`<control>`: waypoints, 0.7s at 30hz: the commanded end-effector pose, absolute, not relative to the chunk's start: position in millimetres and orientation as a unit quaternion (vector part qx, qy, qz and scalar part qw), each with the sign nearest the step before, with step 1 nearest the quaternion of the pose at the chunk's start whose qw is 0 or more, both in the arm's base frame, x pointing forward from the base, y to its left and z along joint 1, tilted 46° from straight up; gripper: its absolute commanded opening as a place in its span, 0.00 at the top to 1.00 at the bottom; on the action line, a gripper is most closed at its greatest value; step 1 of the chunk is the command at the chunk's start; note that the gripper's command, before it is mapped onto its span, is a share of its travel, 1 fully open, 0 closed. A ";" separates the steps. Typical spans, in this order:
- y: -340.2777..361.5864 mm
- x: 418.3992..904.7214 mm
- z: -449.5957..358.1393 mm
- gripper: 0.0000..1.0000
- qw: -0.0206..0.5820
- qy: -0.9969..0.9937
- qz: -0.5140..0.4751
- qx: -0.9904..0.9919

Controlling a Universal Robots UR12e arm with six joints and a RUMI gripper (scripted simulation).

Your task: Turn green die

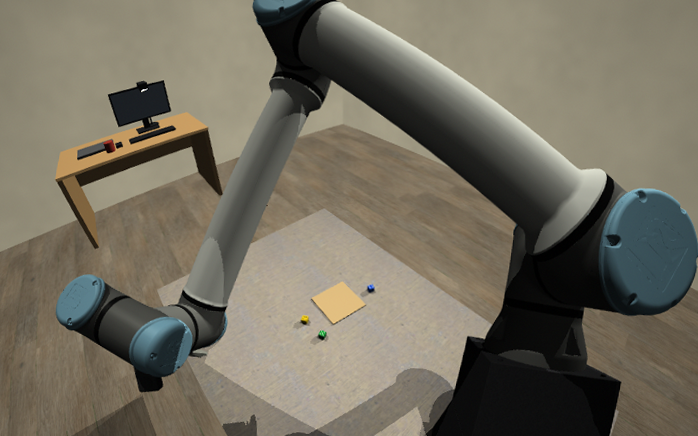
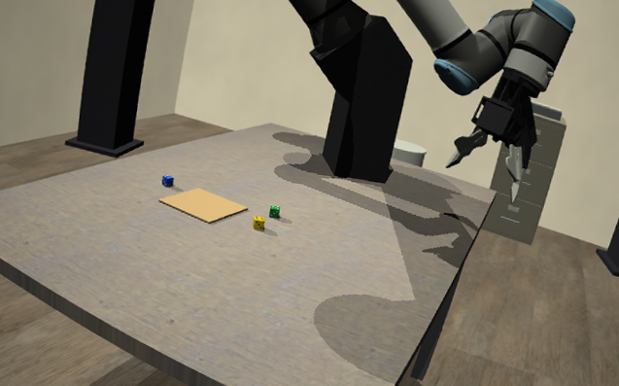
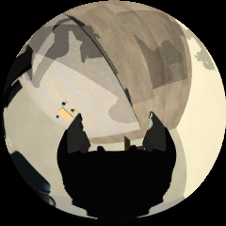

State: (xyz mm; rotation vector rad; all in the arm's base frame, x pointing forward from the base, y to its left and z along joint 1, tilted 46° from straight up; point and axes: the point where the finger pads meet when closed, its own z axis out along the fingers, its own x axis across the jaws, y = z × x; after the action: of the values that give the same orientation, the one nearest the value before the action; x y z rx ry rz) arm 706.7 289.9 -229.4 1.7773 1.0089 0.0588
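Approach step: the gripper [image 2: 488,169] is hanging fully spread and empty above the table [image 2: 198,286] edge, the green die [image 2: 275,211] is lying well apart from it beside the mat [image 2: 203,205], so reaching it is likely coming next.

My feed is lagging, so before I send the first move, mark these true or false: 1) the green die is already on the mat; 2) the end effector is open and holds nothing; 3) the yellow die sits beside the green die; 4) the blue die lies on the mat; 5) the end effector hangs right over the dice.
1) False. The green die sits on the table, just off the mat.
2) True. The end effector is open and holds nothing.
3) True. The yellow die sits close beside it.
4) False. The blue die is on the table by the mat's far corner.
5) False. It hangs high near the table's far edge.
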 end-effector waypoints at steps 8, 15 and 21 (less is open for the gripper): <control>290.6 706.9 -228.9 0.00 0.521 0.421 0.025 0.742; 290.6 706.9 -228.9 0.00 0.521 0.421 0.025 0.742; 289.1 707.4 -227.9 0.00 0.521 0.421 0.025 0.742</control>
State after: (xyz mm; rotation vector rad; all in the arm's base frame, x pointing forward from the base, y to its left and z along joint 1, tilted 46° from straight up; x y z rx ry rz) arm 706.7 289.9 -229.4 1.7773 1.0089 0.0588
